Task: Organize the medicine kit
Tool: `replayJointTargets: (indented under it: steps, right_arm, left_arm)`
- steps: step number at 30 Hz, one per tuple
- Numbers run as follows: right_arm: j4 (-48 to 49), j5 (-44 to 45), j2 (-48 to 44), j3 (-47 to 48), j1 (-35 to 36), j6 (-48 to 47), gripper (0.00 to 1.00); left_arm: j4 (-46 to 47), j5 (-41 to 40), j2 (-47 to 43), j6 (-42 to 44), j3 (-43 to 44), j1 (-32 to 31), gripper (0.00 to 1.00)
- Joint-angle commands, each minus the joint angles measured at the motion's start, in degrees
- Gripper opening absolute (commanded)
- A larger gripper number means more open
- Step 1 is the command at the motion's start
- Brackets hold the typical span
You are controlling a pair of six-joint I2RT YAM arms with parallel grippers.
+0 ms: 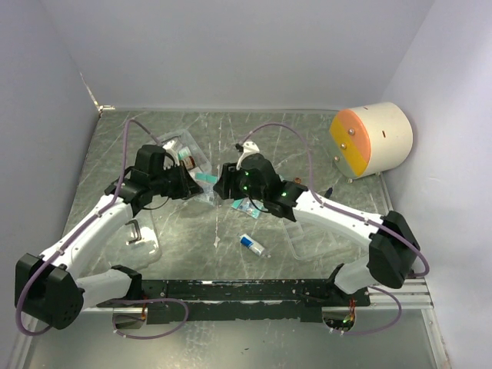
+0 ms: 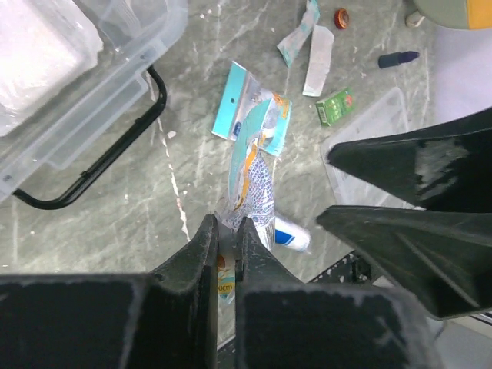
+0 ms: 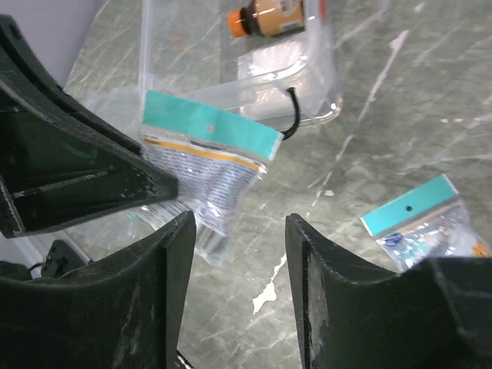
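Observation:
The medicine kit (image 1: 178, 147) is a clear box at the back left, with a black wire latch (image 2: 100, 161) and an orange-capped bottle (image 3: 269, 15) inside. Its clear lid with a black handle (image 1: 135, 231) lies near the left arm. My left gripper (image 2: 227, 227) is shut on a printed packet with a teal header (image 3: 204, 165), which it holds above the table. My right gripper (image 3: 238, 231) is open just right of that packet, with nothing between its fingers (image 2: 407, 165). In the top view the two grippers (image 1: 196, 183) (image 1: 223, 184) meet at the packet (image 1: 206, 178).
A second teal-headed packet (image 3: 415, 215) lies on the table below the right gripper. A white and blue tube (image 1: 251, 244) lies in front. White sachets (image 2: 315, 50), a green box (image 2: 336, 106) and a red cap (image 2: 341, 17) are scattered nearby. A cream-and-orange cylinder (image 1: 371, 140) stands at the back right.

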Motion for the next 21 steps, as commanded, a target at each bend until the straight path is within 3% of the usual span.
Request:
replayJointTargets:
  steps: [1, 6, 13, 21]
  right_arm:
    - [-6.2, 10.0, -4.2, 0.3, 0.1, 0.5, 0.51]
    - [-10.4, 15.8, -6.7, 0.6, 0.0, 0.7, 0.51]
    - [-7.6, 15.3, -11.7, -4.7, -0.3, 1.2, 0.52]
    - [-7.9, 14.1, -14.7, -9.0, -0.5, 2.0, 0.52]
  left_arm:
    - [-3.6, -4.2, -1.5, 4.7, 4.8, 0.2, 0.08]
    - [-5.8, -9.3, -1.5, 5.6, 8.9, 1.1, 0.08]
    - [-4.4, -26.9, -1.5, -3.3, 11.0, 2.2, 0.11]
    - [-3.7, -32.4, 9.6, -7.9, 13.5, 2.8, 0.11]
